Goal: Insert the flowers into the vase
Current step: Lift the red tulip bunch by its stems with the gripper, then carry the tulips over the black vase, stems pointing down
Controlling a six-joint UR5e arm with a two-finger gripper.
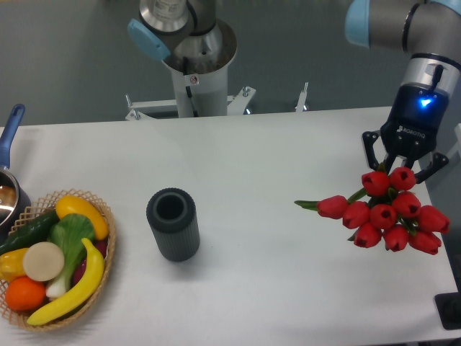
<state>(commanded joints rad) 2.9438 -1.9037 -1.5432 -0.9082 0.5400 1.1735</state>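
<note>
The flowers (384, 215), a bunch of red tulip buds with green stems and a leaf tip pointing left, hang over the table's right edge. My gripper (398, 166) sits just above the buds and is shut on the flowers; its fingertips are hidden behind the top buds. The vase (173, 224), a dark grey ribbed cylinder with its round mouth facing up, stands upright on the white table (252, 158), well to the left of the bunch. Nothing is in the vase's mouth.
A wicker basket (97, 288) of colourful fruit and vegetables sits at the front left. A metal pot with a blue handle (9, 133) pokes in at the left edge. The robot's base column (194, 68) rises behind the table.
</note>
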